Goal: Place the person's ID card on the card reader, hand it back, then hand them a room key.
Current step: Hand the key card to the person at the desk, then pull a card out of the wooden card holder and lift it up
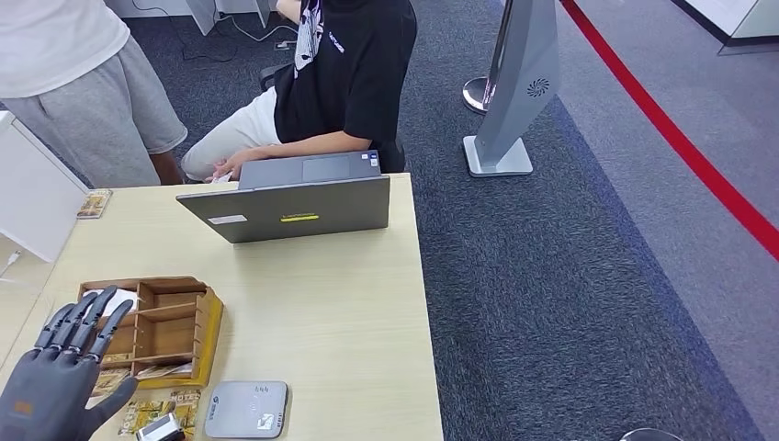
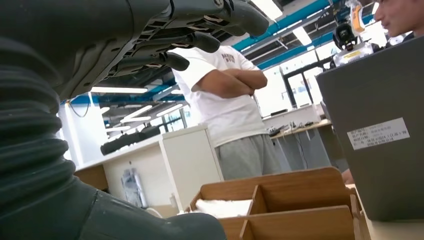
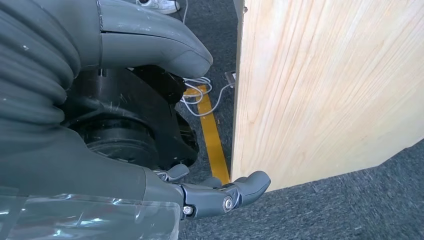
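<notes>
Left hand [image 1: 50,381] — fingers [image 1: 92,317] spread, holding nothing — hovers at the wooden organizer [image 1: 174,322]; card reader [image 1: 246,409] lies beside it. Right hand [image 3: 150,115] empty, fingers apart, beside the counter [image 3: 320,85].

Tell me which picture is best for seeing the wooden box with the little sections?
The head view: it looks down on the whole wooden box on the table, with the left hand raised beside it, holding nothing. The left wrist view shows its dividers close up from the side. The right wrist view looks past the right hand at the table's side.
</notes>
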